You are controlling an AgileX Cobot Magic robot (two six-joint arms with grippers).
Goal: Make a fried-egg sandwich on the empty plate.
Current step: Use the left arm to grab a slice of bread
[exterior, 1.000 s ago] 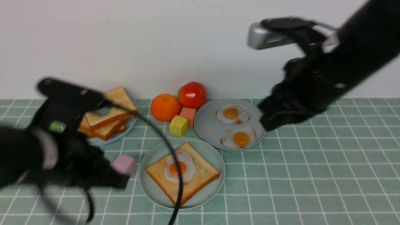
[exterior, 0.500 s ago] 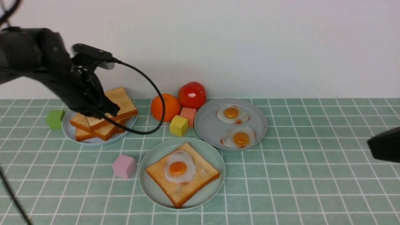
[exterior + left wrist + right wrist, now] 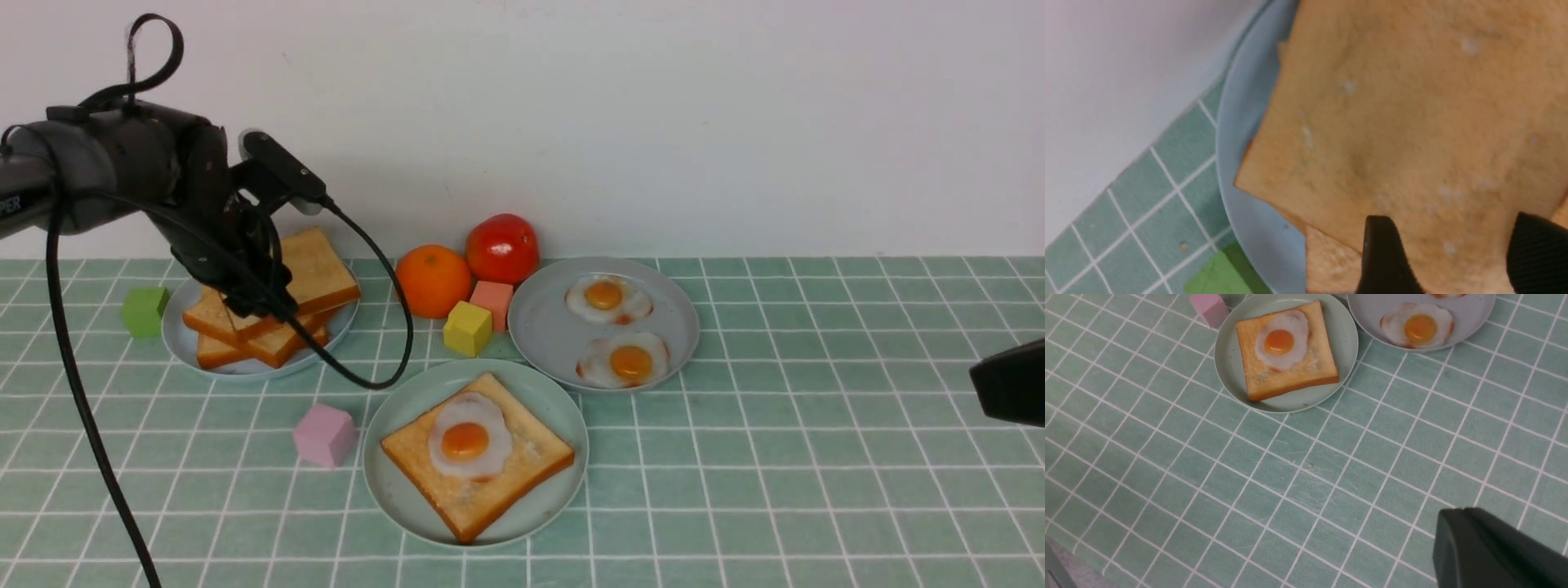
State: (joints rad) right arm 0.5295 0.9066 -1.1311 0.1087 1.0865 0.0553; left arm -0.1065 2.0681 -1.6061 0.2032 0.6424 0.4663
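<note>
1. Sandwich base. The pale green plate (image 3: 392, 490) lies near the middle of the desk (image 3: 784, 498); it bears a toast slice (image 3: 514, 498) with a fried egg (image 3: 494, 416) on top, yolk upward.
2. Step in hand, as judged: collecting the closing slice. The left arm (image 3: 114, 163) reaches over the grey-blue toast plate (image 3: 269, 374) at far left, where toast is stacked.
3. Fingers. The left fingers (image 3: 1386, 253) stand wide apart about part of the upper toast slice (image 3: 318, 265), with no grip evident. The right fingers (image 3: 1470, 539) are together, holding nothing, at the right of the scene.
4. Next move, as judged: lower slightly, close on the upper slice only, lift it clear, then lay it squarely over the egg. Too deep a grip could drag the slices beneath.
5. Lettering. "PER" is legible on the left arm, cut off by the front view's edge; no other writing or brand can be read.
</note>
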